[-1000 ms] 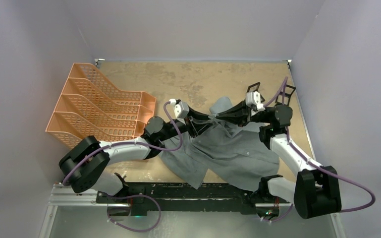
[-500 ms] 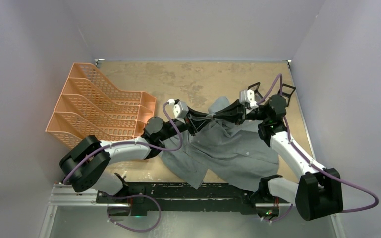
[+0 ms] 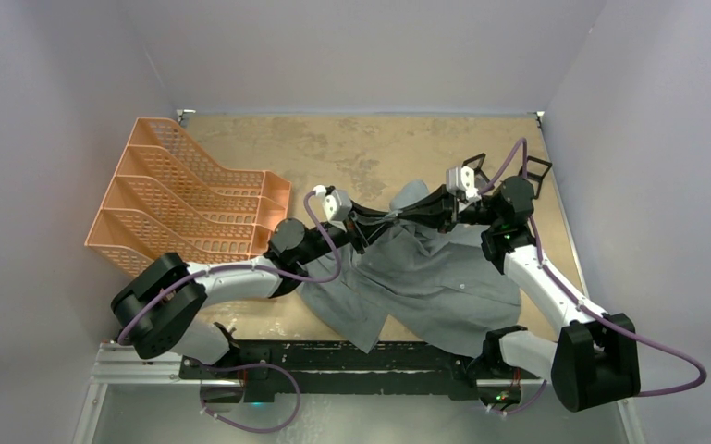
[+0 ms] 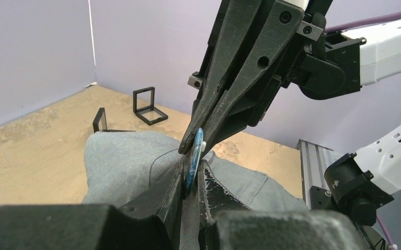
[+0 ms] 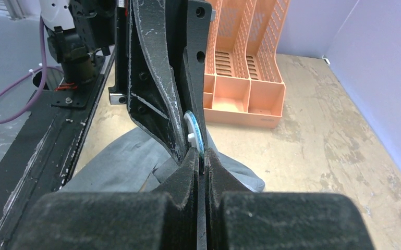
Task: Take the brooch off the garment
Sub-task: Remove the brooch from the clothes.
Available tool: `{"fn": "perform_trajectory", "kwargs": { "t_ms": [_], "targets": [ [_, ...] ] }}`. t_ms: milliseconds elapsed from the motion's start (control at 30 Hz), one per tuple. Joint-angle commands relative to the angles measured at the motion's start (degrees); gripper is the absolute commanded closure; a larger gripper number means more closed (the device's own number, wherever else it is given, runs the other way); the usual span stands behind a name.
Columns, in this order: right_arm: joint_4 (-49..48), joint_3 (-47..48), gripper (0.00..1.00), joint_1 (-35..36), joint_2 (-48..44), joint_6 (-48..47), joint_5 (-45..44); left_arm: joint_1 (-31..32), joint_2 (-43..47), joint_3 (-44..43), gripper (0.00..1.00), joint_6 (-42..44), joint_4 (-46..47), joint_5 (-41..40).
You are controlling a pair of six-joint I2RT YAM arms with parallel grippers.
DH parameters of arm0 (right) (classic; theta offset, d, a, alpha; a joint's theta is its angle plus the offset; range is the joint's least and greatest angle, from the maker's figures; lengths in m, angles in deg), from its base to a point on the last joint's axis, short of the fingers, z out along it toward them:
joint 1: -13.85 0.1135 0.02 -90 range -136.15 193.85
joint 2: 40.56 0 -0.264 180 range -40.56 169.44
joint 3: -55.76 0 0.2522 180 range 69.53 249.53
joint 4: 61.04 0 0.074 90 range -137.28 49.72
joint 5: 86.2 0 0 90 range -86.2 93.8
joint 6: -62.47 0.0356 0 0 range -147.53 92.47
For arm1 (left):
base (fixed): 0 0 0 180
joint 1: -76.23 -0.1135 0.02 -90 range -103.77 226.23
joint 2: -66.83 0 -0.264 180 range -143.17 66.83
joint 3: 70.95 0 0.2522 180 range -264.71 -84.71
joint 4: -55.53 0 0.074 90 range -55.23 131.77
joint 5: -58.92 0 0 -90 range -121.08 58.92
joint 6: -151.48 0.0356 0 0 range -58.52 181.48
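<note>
Right gripper (image 5: 201, 156) pinched shut on the brooch (image 4: 193, 159) rim, in the air clear of the garment (image 3: 435, 277), left gripper (image 4: 191, 176) closed on the brooch too: detach step already done.

We look down on the whole tan mottled table (image 3: 333, 148) from above and behind the arms. Each wrist camera sits close behind its own gripper, facing the other: left gripper (image 4: 190, 177), right gripper (image 5: 199, 156). Both share the small round blue-and-white brooch (image 4: 194, 153) above the grey cloth shirt (image 4: 120, 161).
</note>
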Motion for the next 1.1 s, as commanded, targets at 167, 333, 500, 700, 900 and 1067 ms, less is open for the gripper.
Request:
{"fn": "perform_trajectory", "kwargs": {
  "t_ms": [167,333,500,700,900,1067],
  "targets": [
    [1.1,1.5,1.0,0.6,-1.5,-1.0,-1.9,0.2,-0.4,2.5,0.89,-9.7,11.4,-11.6],
    [1.9,1.4,1.0,0.7,-1.9,-3.1,-2.5,0.3,-0.9,4.0,0.89,-12.6,14.6,-15.0],
    [2.4,1.6,1.0,0.6,-1.5,-2.8,-2.8,0.3,-0.9,5.8,0.89,-12.5,17.9,-15.3],
    [2.4,1.6,1.0,0.6,-1.1,-1.7,-4.4,0.3,-0.6,9.0,0.89,-11.6,23.7,-15.8],
    [2.3,1.7,1.0,0.6,-1.1,-1.8,-4.9,0.3,-0.7,9.7,0.82,-10.3,24.9,-13.1],
    [2.6,1.9,1.0,0.6,-1.0,-1.9,-4.2,0.3,1.7,11.0,0.68,-5.7,22.6,-10.4]
  ]
}}
